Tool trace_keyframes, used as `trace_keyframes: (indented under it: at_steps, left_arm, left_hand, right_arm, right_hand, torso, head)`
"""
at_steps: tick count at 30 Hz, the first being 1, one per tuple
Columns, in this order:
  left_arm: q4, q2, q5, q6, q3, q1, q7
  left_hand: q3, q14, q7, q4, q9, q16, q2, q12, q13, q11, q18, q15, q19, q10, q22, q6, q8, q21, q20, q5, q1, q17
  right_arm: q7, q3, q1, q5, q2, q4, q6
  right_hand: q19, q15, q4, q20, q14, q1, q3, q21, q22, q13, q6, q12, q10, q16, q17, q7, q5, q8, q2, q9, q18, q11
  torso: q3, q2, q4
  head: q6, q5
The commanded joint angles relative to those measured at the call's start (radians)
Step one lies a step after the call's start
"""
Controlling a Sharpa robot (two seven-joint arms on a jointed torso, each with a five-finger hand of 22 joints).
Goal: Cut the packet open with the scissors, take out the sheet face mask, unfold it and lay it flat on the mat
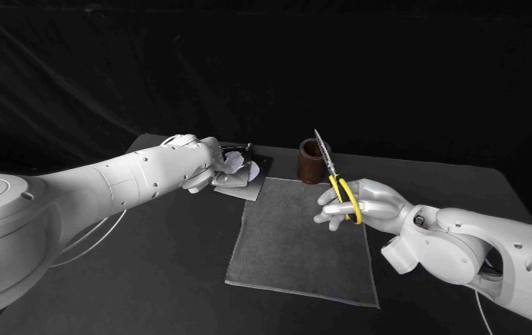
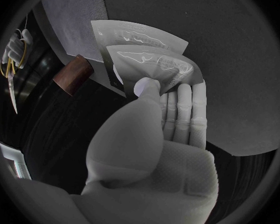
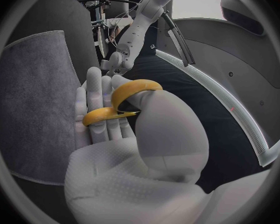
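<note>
scissors [image 1: 333,170] stand blades-up in our right hand [image 1: 360,206], fingers curled through the yellow loops, above the right edge of the mat [image 1: 299,250]. we pinch the packet [image 1: 236,167] in our left hand [image 1: 191,160] off the mat's far left corner, leftward of the blades.

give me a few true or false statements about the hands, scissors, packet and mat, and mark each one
1. The right hand holds the scissors by their yellow handles. True.
2. The scissors' blades are cutting into the packet. False: the blades point up beside the brown cup, apart from the packet.
3. The left hand holds the packet. True.
4. The face mask lies unfolded on the mat. False: no mask lies on the mat.
5. The left hand rests flat on the mat. False: it is off the mat's far left corner.
</note>
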Motion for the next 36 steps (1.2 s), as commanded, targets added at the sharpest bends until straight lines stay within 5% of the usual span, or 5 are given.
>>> trace_keyframes:
  at_steps: [1,10,18,27,36]
  left_arm:
    - [0.019,-0.003,0.137,0.002,-0.005,-0.014,0.071]
    - [0.069,-0.057,0.221,-0.033,0.006,-0.014,0.192]
    - [0.126,-0.115,0.249,-0.091,0.037,-0.013,0.365]
    - [0.228,-0.172,0.07,-0.114,0.06,-0.011,0.498]
    - [0.334,-0.215,-0.088,-0.128,0.065,-0.011,0.546]
  left_hand:
    - [0.042,-0.008,-0.004,-0.011,-0.008,-0.011,-0.008,-0.013,-0.012,-0.001,0.008,-0.001,-0.017,0.018,-0.001,0.023,-0.013,-0.007,-0.001,0.002,0.022,-0.013]
    - [0.137,-0.047,0.011,-0.021,-0.029,-0.059,-0.06,-0.037,-0.04,0.0,0.004,0.007,-0.082,0.05,0.008,0.06,-0.057,-0.006,0.006,0.002,0.031,-0.059]
    - [0.279,-0.03,0.026,-0.057,-0.035,-0.098,-0.104,-0.073,-0.073,-0.013,0.004,-0.003,-0.124,0.105,0.061,0.088,-0.09,0.067,-0.001,0.002,0.028,-0.11]
    - [0.438,-0.038,0.022,-0.138,-0.036,-0.112,-0.165,-0.106,-0.096,-0.008,0.003,0.003,-0.185,0.13,0.105,0.133,-0.132,0.124,0.008,0.002,-0.061,-0.146]
    - [0.478,-0.037,0.021,-0.17,-0.034,-0.107,-0.177,-0.112,-0.1,-0.009,0.005,0.002,-0.193,0.141,0.115,0.147,-0.144,0.141,0.011,0.001,-0.092,-0.152]
  right_arm:
    - [0.003,0.0,0.001,0.009,0.0,-0.002,0.004]
    - [0.001,-0.002,0.001,0.013,0.002,-0.012,0.004]
    - [0.0,-0.003,0.001,0.013,0.001,-0.022,0.001]
    - [0.002,-0.004,0.001,0.013,0.005,-0.04,-0.023]
    - [0.018,-0.004,0.001,0.023,0.012,-0.046,-0.094]
  right_hand:
    - [-0.001,-0.003,-0.004,0.002,-0.003,0.027,0.0,0.002,0.002,0.002,0.008,0.001,0.105,-0.004,0.001,0.0,-0.002,-0.006,0.038,0.0,0.012,-0.065]
    - [-0.001,-0.003,-0.004,0.002,-0.003,0.027,0.0,0.002,0.002,0.002,0.008,0.001,0.105,-0.004,0.002,0.0,-0.002,-0.006,0.038,0.0,0.012,-0.065]
    - [-0.001,-0.003,-0.004,0.002,-0.003,0.027,0.0,0.002,0.002,0.002,0.008,0.001,0.105,-0.004,0.002,0.0,-0.002,-0.006,0.038,0.0,0.012,-0.065]
    - [0.0,-0.003,-0.005,0.002,-0.004,0.027,-0.001,0.004,0.003,0.002,0.009,0.0,0.105,-0.004,0.003,0.0,-0.002,-0.008,0.038,0.0,0.012,-0.065]
    - [0.002,-0.003,-0.006,0.001,-0.004,0.028,-0.002,0.006,0.005,0.003,0.011,-0.001,0.105,-0.005,0.005,0.0,-0.003,-0.011,0.039,0.001,0.012,-0.065]
  torso:
    - [-0.0002,0.0,-0.0001]
    - [0.0003,0.001,-0.0001]
    - [0.0001,0.0,-0.0001]
    - [0.0001,0.0,-0.0004]
    - [0.0,-0.001,0.0002]
  head:
    - [0.002,0.002]
    - [0.013,0.0]
    - [0.022,-0.007]
    - [0.037,-0.018]
    - [0.052,-0.035]
